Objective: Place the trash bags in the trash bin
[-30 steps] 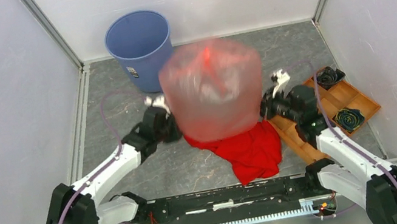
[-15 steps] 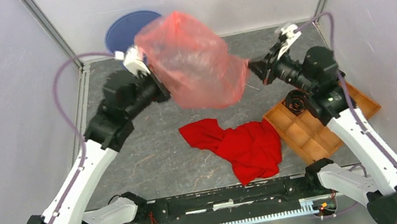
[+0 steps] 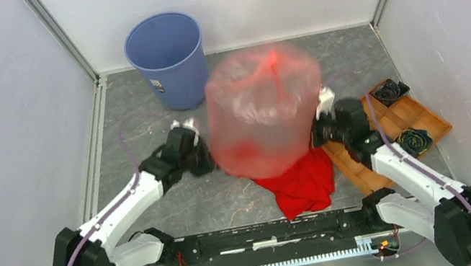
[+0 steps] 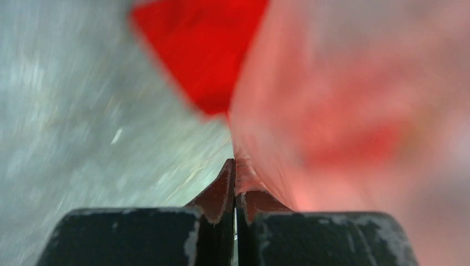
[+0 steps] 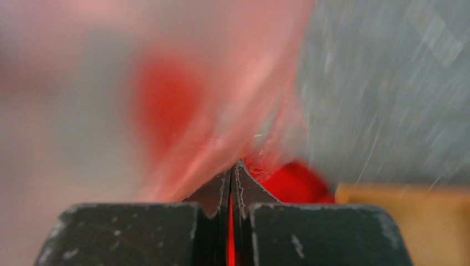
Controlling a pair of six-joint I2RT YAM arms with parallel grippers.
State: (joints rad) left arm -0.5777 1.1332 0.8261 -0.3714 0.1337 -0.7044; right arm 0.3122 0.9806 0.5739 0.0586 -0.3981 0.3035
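The translucent red-orange trash bag (image 3: pixel 265 109) hangs ballooned and blurred between my two grippers over the middle of the table. My left gripper (image 3: pixel 208 158) is shut on its lower left edge, and the film (image 4: pixel 343 111) fills the right of the left wrist view. My right gripper (image 3: pixel 315 135) is shut on its lower right edge, with the film (image 5: pixel 166 100) filling the left of the right wrist view. The round blue trash bin (image 3: pixel 167 59) stands upright at the back left, apart from the bag.
An opaque red cloth (image 3: pixel 303 183) lies on the table under the bag's near side. An orange-brown compartment tray (image 3: pixel 427 115) with dark rolled items sits at the right, close to my right arm. White walls enclose the table on three sides.
Both arms have swung down and back toward me from a raised reach near the bin. The bag has puffed up again between them, low over the red cloth.
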